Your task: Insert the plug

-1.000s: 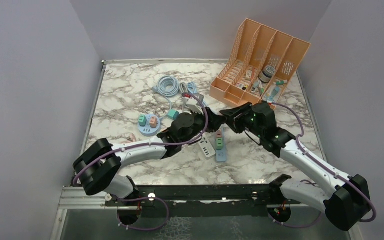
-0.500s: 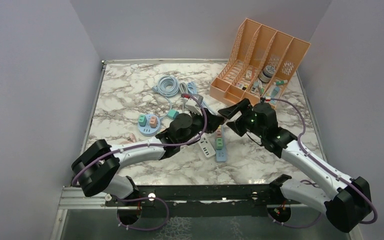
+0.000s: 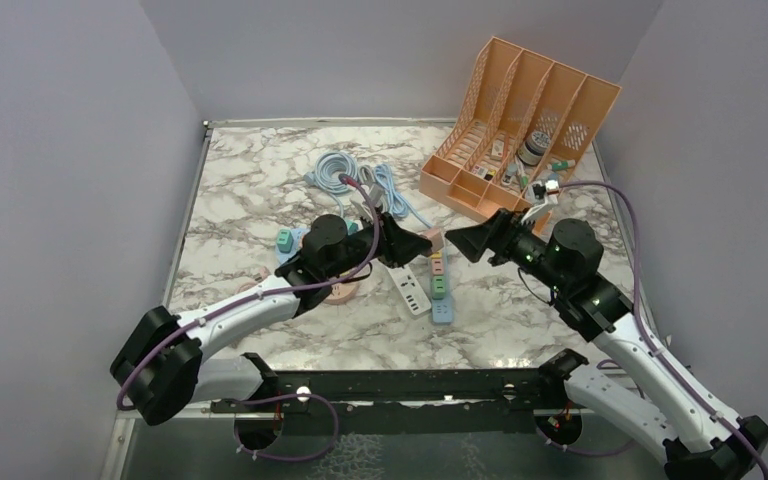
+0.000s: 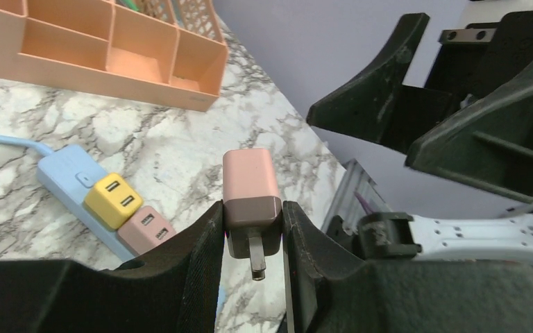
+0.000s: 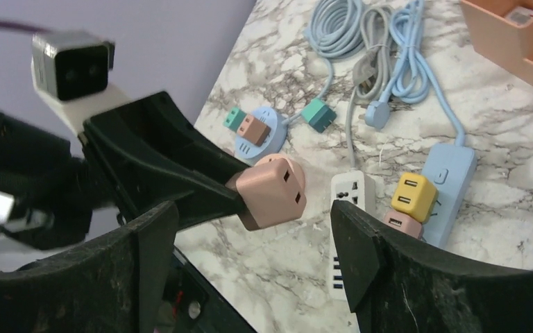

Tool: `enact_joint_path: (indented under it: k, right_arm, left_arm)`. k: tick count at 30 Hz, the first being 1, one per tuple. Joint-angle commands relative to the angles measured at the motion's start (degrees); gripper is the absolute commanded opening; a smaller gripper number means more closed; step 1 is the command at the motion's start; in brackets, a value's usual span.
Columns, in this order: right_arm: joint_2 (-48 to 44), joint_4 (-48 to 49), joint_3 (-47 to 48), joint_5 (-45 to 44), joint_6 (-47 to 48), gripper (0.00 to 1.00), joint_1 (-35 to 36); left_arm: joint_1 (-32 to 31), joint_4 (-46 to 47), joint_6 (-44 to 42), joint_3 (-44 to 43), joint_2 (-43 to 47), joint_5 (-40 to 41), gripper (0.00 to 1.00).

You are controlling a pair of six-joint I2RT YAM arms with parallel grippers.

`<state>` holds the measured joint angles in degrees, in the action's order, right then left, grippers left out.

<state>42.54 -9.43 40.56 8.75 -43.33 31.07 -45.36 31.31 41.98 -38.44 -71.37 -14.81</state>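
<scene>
progress: maybe halfway | left fingers (image 4: pixel 198 253) pinching pink charger plug (image 4: pixel 250 191), up off the counter (image 3: pixel 260 190) | right fingers (image 5: pixel 146 239) spread wide at its 3 o'clock, holding nothing | blue power strip (image 3: pixel 442 303) at plug's 6 o'clock, insertion not done yet

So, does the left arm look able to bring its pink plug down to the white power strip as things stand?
Probably not: the left gripper holds the pink plug near the white power strip, whose sockets look bare, but the plug's prongs point back toward the palm, and the open right gripper faces the plug.
</scene>
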Motion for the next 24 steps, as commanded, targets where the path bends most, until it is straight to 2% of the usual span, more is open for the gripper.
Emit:
enact_joint_path:
  k: [1,5,10,18,24]
  right_arm:
    - [-2.0,-1.1,0.9,11.7,12.6,0.80,0.0]
    - [-2.8,0.1,0.5,21.4,15.0,0.79,0.0]
    - [-2.0,7.2,-1.2,34.9,14.7,0.76,0.0]
    - [-1.8,9.2,-2.1,33.3,10.2,0.68,0.0]
    - [0.0,17.3,-4.9,38.7,4.3,0.62,0.0]
  left_arm:
    - [1.7,-3.0,1.8,-0.6,4.7,-11.3,0.12]
    - [2.4,-5.7,2.9,-2.6,6.8,-16.9,0.12]
    - [2.6,-6.2,5.4,-4.5,7.9,-23.7,0.12]
    - [2.6,-6.2,6.0,-5.5,11.8,-27.0,0.12]
    - [2.6,-6.2,5.6,-6.2,12.7,-28.4,0.12]
